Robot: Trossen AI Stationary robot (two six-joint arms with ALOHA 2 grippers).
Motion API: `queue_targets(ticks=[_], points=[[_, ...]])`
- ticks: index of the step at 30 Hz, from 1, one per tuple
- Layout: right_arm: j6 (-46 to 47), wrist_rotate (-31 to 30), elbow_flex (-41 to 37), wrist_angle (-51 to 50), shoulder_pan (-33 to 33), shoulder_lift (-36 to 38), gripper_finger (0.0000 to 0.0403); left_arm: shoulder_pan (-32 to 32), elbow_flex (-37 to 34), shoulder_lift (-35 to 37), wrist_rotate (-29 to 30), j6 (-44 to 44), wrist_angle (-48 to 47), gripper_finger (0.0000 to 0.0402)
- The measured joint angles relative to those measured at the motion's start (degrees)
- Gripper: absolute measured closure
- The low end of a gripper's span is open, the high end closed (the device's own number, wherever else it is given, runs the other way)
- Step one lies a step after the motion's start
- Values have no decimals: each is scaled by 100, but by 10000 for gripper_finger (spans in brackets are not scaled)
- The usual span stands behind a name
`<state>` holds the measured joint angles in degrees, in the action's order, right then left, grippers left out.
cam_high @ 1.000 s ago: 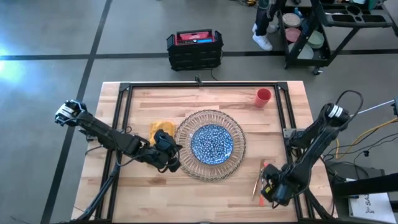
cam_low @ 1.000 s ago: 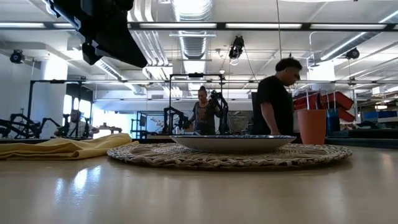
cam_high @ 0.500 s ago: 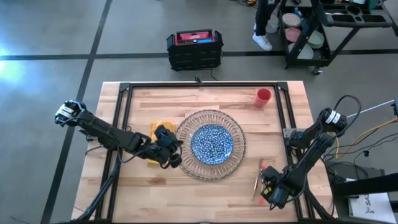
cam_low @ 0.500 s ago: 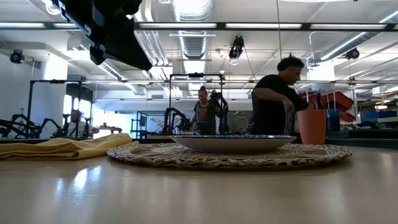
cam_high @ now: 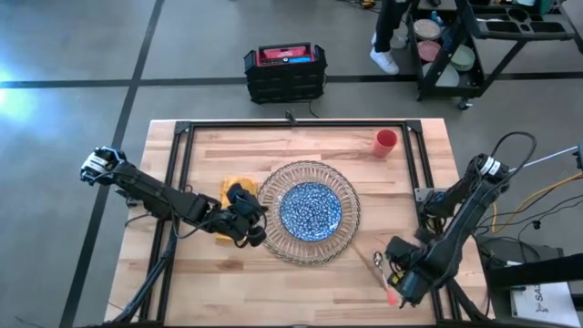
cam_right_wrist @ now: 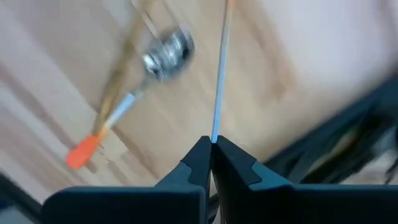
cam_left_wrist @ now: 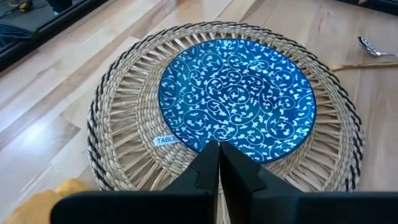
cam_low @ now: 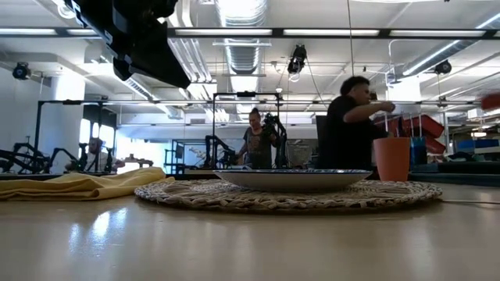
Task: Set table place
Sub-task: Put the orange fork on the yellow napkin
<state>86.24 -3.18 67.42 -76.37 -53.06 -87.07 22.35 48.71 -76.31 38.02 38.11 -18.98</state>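
The right tool (cam_high: 398, 276) is near the right front corner of the table (cam_high: 301, 282), and its fingers (cam_right_wrist: 205, 165) are clenched on a thin piece of cutlery (cam_right_wrist: 219, 74), which sticks out straight from between the tips. On the wood just beside it lie a spoon (cam_right_wrist: 163, 50) and an orange handle (cam_right_wrist: 84, 151), blurred in the right wrist view; from above one orange-handled piece (cam_high: 386, 279) is seen at this tool, to the right of the charger. The left tool (cam_high: 250, 230) is at the left rim of the charger (cam_high: 273, 191), over the napkin (cam_high: 233, 189), and its fingers (cam_left_wrist: 219, 165) are pressed together with nothing between them. The charger is woven and round and lies in the middle of the table, with the blue plate (cam_high: 311, 209) centered on it. The yellow napkin lies just left of the charger, touching its rim. The red cup (cam_high: 385, 142) stands upright near the far right corner, well apart from the charger. Behind the table a person (cam_low: 348, 121) stands in the room.
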Motion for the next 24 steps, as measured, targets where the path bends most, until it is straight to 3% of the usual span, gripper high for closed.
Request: queue_targets(ticks=[5, 8, 11, 18, 24], points=[[-3032, -486, 785, -318, 1152, 0, 402, 0, 0, 0, -4, -305, -90, 402], [-4833, -868, 1080, -187, 1979, -45, 402, 16, 2, 2, -52, -1051, -330, 402], [-6478, -1189, 1253, 202, 2749, -119, 403, 35, 0, 2, -322, -1265, -596, 402], [-11166, -965, 1300, 2141, 4006, -324, 403, 93, -53, -22, -697, -1518, -929, 402], [-13195, -599, 1298, 3116, 4867, -812, 403, 100, -72, -21, -660, -1362, -1472, 402]])
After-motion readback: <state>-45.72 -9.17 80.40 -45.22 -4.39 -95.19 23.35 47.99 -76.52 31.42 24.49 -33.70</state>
